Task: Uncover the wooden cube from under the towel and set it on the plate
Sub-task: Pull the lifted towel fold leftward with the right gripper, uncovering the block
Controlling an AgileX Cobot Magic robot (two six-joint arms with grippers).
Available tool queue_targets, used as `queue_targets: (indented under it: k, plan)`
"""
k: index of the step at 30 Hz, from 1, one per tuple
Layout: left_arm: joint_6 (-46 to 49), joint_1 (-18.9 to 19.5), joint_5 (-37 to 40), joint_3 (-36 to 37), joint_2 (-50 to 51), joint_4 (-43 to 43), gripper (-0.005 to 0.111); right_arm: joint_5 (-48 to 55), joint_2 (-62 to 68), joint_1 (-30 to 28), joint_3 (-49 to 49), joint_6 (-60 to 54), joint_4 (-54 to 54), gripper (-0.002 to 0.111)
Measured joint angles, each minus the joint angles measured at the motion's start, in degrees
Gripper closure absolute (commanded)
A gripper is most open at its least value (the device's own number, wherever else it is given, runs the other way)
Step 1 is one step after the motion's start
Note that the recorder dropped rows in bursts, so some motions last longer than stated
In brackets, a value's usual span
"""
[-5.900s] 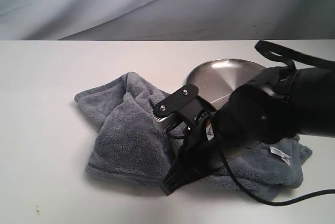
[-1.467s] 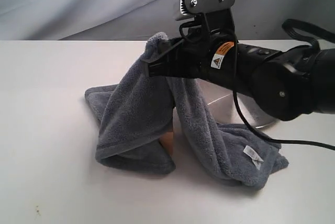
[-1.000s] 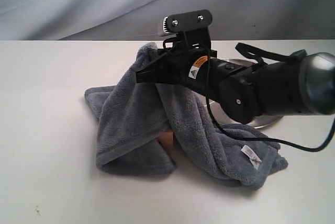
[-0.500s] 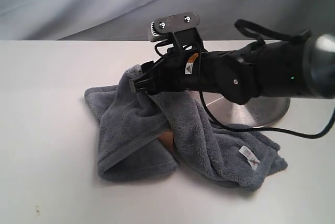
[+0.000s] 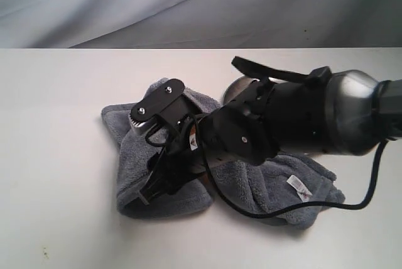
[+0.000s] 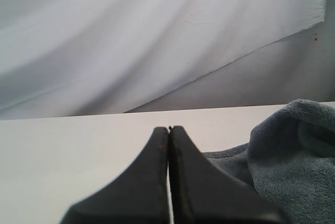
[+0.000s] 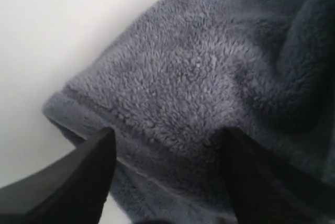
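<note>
Backdrop: pale counter (image 5: 56, 124) in front of a draped grey curtain.
Right hand (image 7: 170, 135): fingers apart, straddling a fold of the fluffy blue-grey towel (image 5: 125, 149).
Left hand (image 6: 169, 130): fingers pressed together, holding nothing.
Cube: you can see a small bit of it just below the arm; the rest is hidden.
Plate (image 5: 233, 90): a sliver of shiny metal rim shows behind the arm.
Risk: limp fleece may flop back over the cube or drag it.

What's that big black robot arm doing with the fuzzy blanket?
The right gripper is down low with its jaws open, right over a folded edge of the blue-grey towel, which lies bunched up on the white table. A small bit of the wooden cube shows below the arm at this moment. Only a sliver of the silver plate peeks out behind the arm. The left gripper is shut and holds nothing.
</note>
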Motion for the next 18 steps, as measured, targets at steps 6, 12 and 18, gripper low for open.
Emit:
queue_targets:
  k: [6,12,18]
  plan:
    - [0.00,0.00,0.00,0.00,0.00,0.00,0.107,-1.06,0.91,0.00,-0.59,-0.15,-1.42,0.077]
    - [0.00,0.00,0.00,0.00,0.00,0.00,0.107,-2.50,1.13,0.00,-0.59,0.29,-1.63,0.108]
    - [0.00,0.00,0.00,0.00,0.00,0.00,0.107,-5.84,-0.59,0.00,-0.47,0.77,-0.94,0.108]
